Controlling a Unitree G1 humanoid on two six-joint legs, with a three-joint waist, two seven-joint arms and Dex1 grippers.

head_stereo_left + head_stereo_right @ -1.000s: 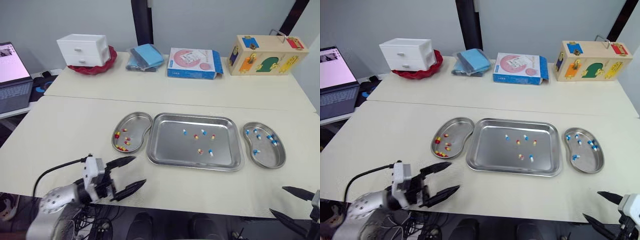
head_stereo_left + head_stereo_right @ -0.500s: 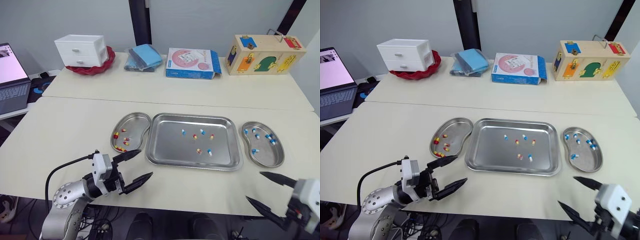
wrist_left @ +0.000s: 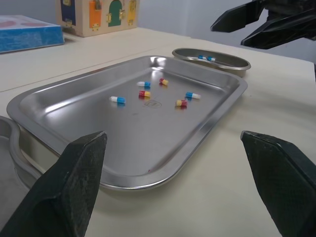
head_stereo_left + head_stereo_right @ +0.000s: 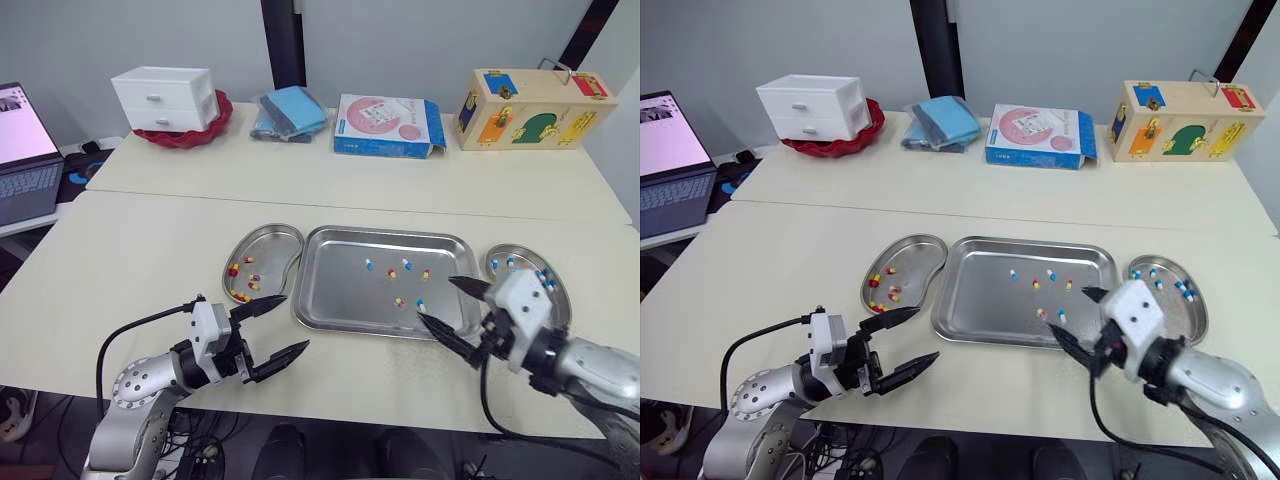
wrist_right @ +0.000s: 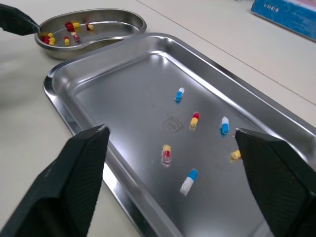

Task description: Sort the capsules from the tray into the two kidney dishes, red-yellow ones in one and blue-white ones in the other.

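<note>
Right wrist view: spread right pincer (image 5: 171,131) is being aimed where close-lying red-yellow capsule (image 5: 166,153) and blue-white capsule (image 5: 188,180) could be pinched together.

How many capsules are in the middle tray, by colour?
Red-yellow capsules: 3
Blue-white capsules: 3
Total in the tray: 6
</note>
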